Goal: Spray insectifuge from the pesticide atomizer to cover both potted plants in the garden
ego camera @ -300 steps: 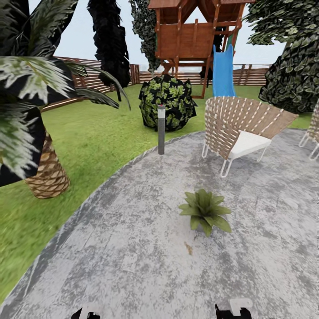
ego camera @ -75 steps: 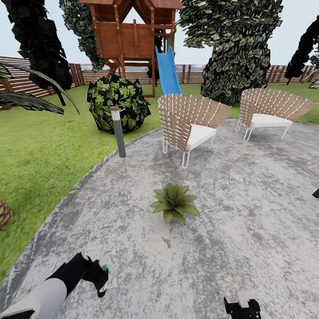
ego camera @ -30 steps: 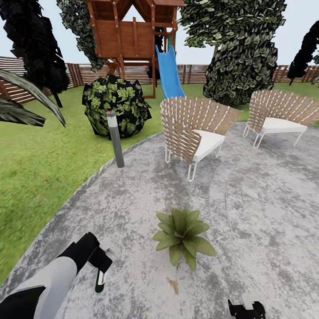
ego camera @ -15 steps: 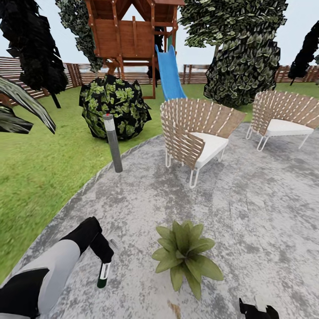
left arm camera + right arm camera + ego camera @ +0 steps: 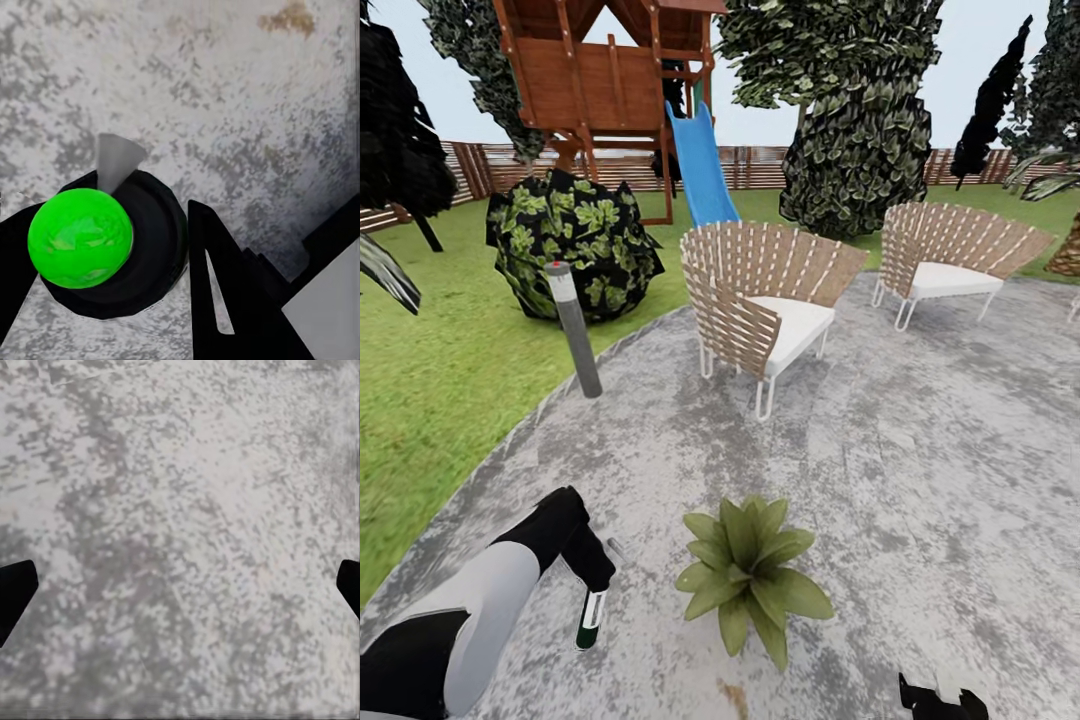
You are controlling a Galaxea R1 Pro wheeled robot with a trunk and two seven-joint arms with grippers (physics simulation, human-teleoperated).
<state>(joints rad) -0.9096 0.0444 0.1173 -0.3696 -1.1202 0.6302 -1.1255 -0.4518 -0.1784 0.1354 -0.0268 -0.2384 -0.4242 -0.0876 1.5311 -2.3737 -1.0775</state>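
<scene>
One potted plant point(image 5: 748, 575), a low rosette of broad green leaves, sits on the grey stone patio point(image 5: 920, 470) just ahead of me. My left gripper point(image 5: 596, 585) hangs to its left, shut on the pesticide atomizer point(image 5: 590, 620), a slim dark green bottle with a white band that points down at the stone. In the left wrist view the atomizer's dark round end with a bright green dome point(image 5: 80, 238) sits between the black fingers point(image 5: 221, 289). My right gripper point(image 5: 935, 702) is low at the bottom edge, open over bare stone point(image 5: 180, 547). A grey cone of mist shows at the atomizer. The second plant is out of view.
Two wicker chairs point(image 5: 760, 300) point(image 5: 950, 255) stand on the far side of the patio. A grey bollard lamp point(image 5: 575, 330) marks the patio's left edge, with a leafy bush point(image 5: 570, 245), lawn point(image 5: 440, 380), a wooden play tower with a blue slide point(image 5: 700, 170) and the slatted fence behind.
The camera has swung, shifting the whole scene to the left. The left arm still holds the atomizer beside the plant, much as half a second ago.
</scene>
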